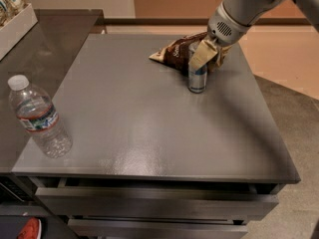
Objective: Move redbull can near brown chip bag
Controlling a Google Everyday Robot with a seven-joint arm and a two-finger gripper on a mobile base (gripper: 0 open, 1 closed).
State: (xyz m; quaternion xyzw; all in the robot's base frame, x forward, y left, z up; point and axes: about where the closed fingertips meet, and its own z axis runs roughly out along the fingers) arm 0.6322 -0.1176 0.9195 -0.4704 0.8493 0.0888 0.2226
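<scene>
The redbull can [197, 78], slim and silver with blue panels, stands upright on the grey table [149, 123] at the back right. It is right in front of the brown chip bag [172, 52], a crumpled dark brown bag with white lettering, and seems to touch it. My gripper [203, 55] reaches down from the upper right. Its tan fingers [200, 58] are closed around the top of the can and hide part of it. The arm covers the bag's right part.
A clear plastic water bottle [39, 119] with a white cap stands near the table's front left edge. A darker counter [45, 39] adjoins on the left, with a white box of snacks [15, 19] at the far left. Drawers sit below the table's front edge.
</scene>
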